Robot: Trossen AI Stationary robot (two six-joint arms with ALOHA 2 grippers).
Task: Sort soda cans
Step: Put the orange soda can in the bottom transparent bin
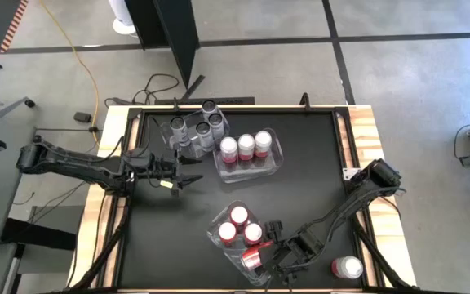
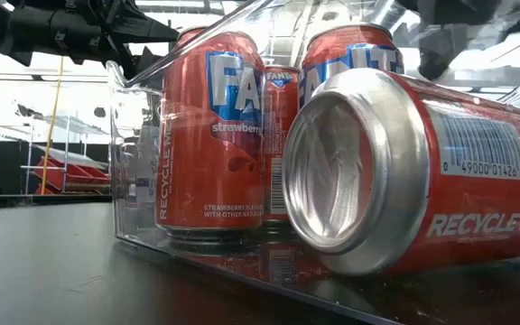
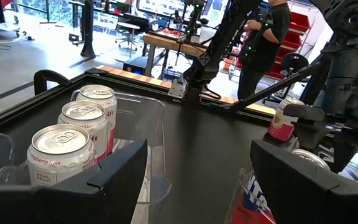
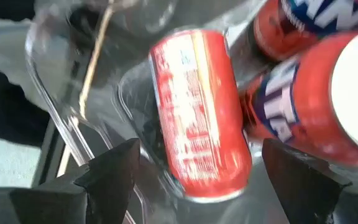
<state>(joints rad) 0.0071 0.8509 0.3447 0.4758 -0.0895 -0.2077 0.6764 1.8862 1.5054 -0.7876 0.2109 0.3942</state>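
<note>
Black table (image 1: 300,163) under both arms. Three clear bins on it: far bin (image 1: 276,147) with three red-and-white cans (image 1: 246,145) upright in a row; beside it another bin (image 1: 178,131) with four dark grey cans (image 1: 204,126); near bin (image 1: 219,220) with three red cans (image 1: 240,226) standing. One red can (image 1: 253,260) lying on its side at the near bin's end, just in front of the right gripper (image 4: 197,180), fingers spread wide, nothing held. Lone can (image 1: 348,266) upright near the table's right edge. Left gripper (image 1: 188,175) hanging mid-table beside the far bins, fingers apart, empty.
</note>
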